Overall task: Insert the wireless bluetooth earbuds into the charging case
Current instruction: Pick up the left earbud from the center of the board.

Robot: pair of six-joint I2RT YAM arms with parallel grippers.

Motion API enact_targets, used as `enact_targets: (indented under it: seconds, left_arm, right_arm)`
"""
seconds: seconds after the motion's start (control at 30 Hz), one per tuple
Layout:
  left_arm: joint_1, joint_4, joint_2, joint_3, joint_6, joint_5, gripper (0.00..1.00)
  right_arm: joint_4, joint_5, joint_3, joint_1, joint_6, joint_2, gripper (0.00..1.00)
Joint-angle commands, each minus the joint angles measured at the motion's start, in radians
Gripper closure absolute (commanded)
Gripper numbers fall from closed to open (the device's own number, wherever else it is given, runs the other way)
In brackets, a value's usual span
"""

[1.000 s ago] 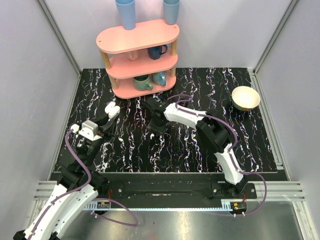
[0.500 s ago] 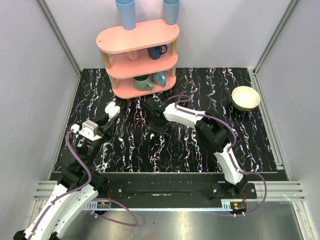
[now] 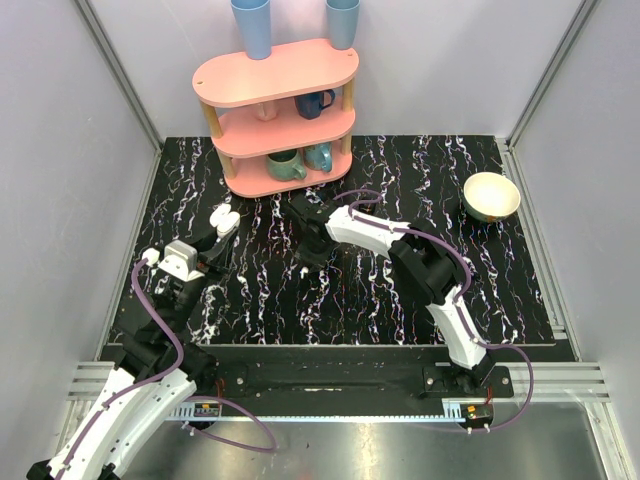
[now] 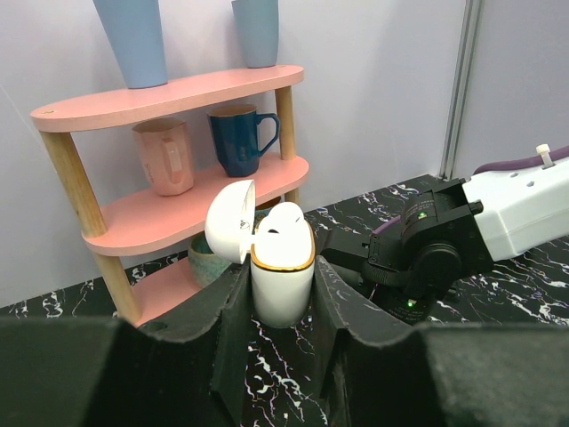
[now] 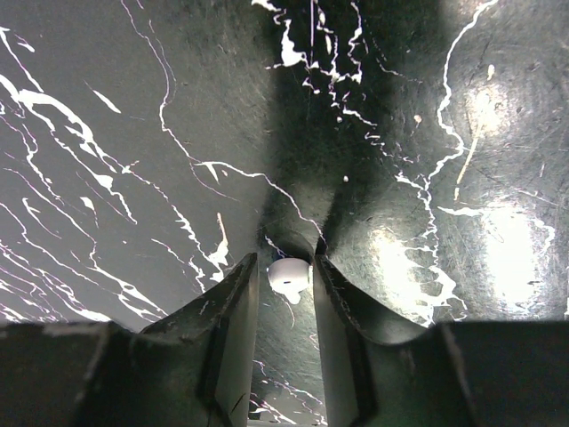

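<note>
The white charging case (image 4: 283, 277) with a gold rim stands upright between my left gripper's (image 4: 281, 286) fingers, which are shut on its sides. Its lid (image 4: 231, 222) is swung open to the left, and one white earbud (image 4: 284, 219) sits in its top. From above, the case (image 3: 224, 217) is at the table's left. A second earbud (image 5: 289, 275) lies on the black marbled table between the tips of my right gripper (image 5: 286, 267). The jaws stand narrow on either side of it, with a thin gap still showing on the left. From above, the right gripper (image 3: 308, 260) points down at mid-table.
A pink three-tier shelf (image 3: 277, 75) stands at the back with mugs (image 3: 315, 102) on its tiers and two blue cups (image 3: 252, 27) on top. A cream bowl (image 3: 491, 195) sits at the back right. In the left wrist view, the right arm's wrist (image 4: 436, 258) is just beyond the case.
The right gripper's jaws have drawn closer together around the earbud on the table. The left arm and the case have not moved.
</note>
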Motion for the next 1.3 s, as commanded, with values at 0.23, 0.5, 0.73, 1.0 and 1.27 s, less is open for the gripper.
enact_targets:
  seconds: [0.23, 0.5, 0.73, 1.0, 1.27]
  left_arm:
    - [0.000, 0.031, -0.002, 0.007, 0.011, -0.017, 1.00]
    - [0.000, 0.037, -0.001, 0.006, 0.010, -0.017, 1.00]
    - [0.000, 0.038, 0.010, 0.009, 0.006, -0.014, 1.00]
    - [0.000, 0.043, 0.012, 0.006, 0.005, -0.014, 1.00]
    - [0.000, 0.049, 0.022, 0.010, 0.003, -0.008, 1.00]
  right_arm:
    - [-0.012, 0.000, -0.001, 0.012, 0.006, 0.032, 0.70]
    - [0.002, 0.019, -0.005, 0.012, -0.010, 0.013, 0.81]
    - [0.009, -0.009, 0.008, 0.012, -0.036, 0.019, 0.70]
    - [0.009, -0.014, 0.015, 0.012, -0.054, 0.021, 0.61]
    - [0.009, -0.015, 0.011, 0.012, -0.051, 0.025, 0.66]
